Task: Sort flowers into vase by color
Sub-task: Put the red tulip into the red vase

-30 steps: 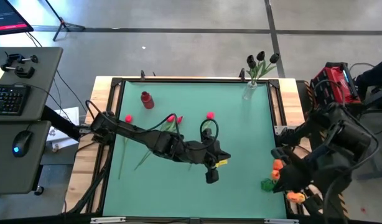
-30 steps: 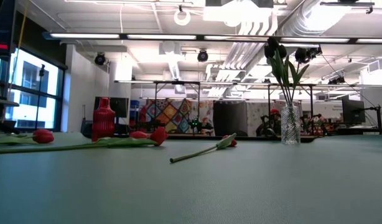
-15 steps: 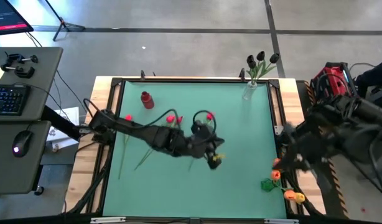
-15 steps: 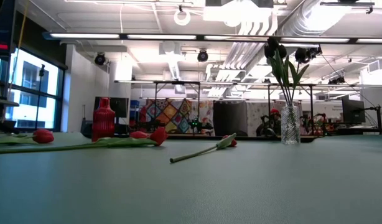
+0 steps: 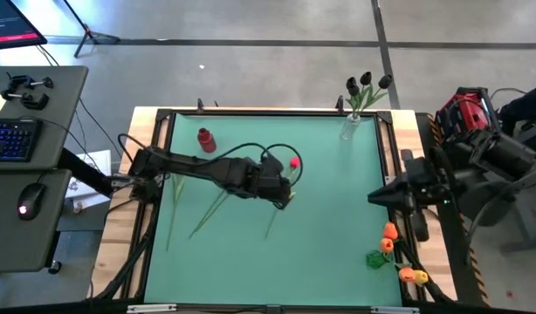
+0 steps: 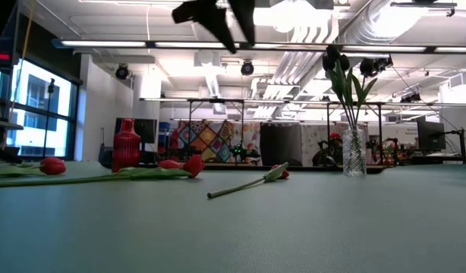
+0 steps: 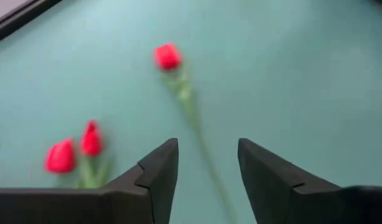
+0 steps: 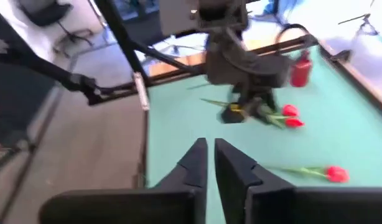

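Red flowers lie on the green table (image 5: pixel 338 253). One lies apart, head (image 5: pixel 294 161) (image 7: pixel 168 56) far, stem toward the near edge. Two more heads (image 7: pixel 60 155) (image 7: pixel 90 138) lie close together beside it. My left gripper (image 5: pixel 284 192) (image 7: pixel 206 177) (image 6: pixel 221 19) hangs open above the lone flower's stem (image 7: pixel 197 124), tipped down, touching nothing. My right gripper (image 5: pixel 373 199) (image 8: pixel 207 163) is shut and empty, high over the table's right side. The clear vase (image 5: pixel 351 127) holds dark flowers (image 5: pixel 366 83). The red vase (image 5: pixel 205 139) stands far left.
Orange flowers (image 5: pixel 388 232) (image 5: pixel 415 276) with green leaves (image 5: pixel 375 258) lie at the near right edge. Loose green stems (image 5: pixel 211 214) (image 5: pixel 169 214) lie left of centre. A black frame rims the table; a desk with a keyboard (image 5: pixel 15 139) stands to the left.
My left gripper has gone from the table's middle toward the far edge, sunk and tipped down over the lone red flower; it now shows at the top of the low view. My right gripper has swung away from the orange flowers toward the far edge and turned.
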`<move>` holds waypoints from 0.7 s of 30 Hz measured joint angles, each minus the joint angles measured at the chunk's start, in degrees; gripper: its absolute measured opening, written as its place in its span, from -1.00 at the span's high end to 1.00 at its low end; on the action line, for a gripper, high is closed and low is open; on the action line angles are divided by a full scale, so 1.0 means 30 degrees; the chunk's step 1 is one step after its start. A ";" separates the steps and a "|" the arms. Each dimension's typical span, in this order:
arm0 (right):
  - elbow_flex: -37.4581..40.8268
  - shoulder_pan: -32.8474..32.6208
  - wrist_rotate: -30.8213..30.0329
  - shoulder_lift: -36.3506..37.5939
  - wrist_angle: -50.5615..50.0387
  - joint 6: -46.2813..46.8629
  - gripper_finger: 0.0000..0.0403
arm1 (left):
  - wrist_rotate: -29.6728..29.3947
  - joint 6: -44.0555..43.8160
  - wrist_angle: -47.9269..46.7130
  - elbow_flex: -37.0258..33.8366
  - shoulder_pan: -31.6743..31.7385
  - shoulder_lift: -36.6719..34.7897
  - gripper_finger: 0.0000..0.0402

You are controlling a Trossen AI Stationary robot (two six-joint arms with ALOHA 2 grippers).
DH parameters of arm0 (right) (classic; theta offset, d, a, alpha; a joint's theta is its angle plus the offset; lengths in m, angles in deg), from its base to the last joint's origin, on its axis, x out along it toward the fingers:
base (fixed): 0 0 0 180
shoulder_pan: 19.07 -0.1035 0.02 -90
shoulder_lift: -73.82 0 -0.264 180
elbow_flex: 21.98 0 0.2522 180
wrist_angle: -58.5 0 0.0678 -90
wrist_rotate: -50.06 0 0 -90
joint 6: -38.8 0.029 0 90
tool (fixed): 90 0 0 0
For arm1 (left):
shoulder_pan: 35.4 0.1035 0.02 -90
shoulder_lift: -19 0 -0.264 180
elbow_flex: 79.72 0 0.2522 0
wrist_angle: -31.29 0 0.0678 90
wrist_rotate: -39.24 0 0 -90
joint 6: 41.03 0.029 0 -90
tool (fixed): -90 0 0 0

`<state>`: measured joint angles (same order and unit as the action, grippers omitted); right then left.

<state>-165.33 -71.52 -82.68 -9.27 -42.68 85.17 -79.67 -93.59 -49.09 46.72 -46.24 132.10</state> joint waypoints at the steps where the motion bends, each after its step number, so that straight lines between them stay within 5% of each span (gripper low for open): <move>1: 0.0308 0.0110 0.0220 0.0108 0.0209 0.0146 0.87 | -0.0007 -0.0111 -0.0414 -0.0089 0.0058 0.0000 0.21; 12: 0.4663 0.2517 0.0400 0.0415 0.0544 0.3052 0.16 | 0.3579 0.2791 -0.3938 -0.0129 0.1659 0.0007 0.20; 17: 0.6473 0.3647 -0.0199 0.0393 0.3168 0.3515 0.03 | 0.4130 0.5037 -0.3842 -0.0132 0.2470 0.0087 0.20; 21: 0.7746 0.4187 -0.0706 0.0401 0.4591 0.4213 0.02 | 0.4635 0.6776 -0.0432 -0.1418 0.3277 0.0269 0.20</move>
<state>-142.09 -58.96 -84.80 -8.07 -28.91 97.81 -65.76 -73.26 -50.39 42.46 -36.41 132.91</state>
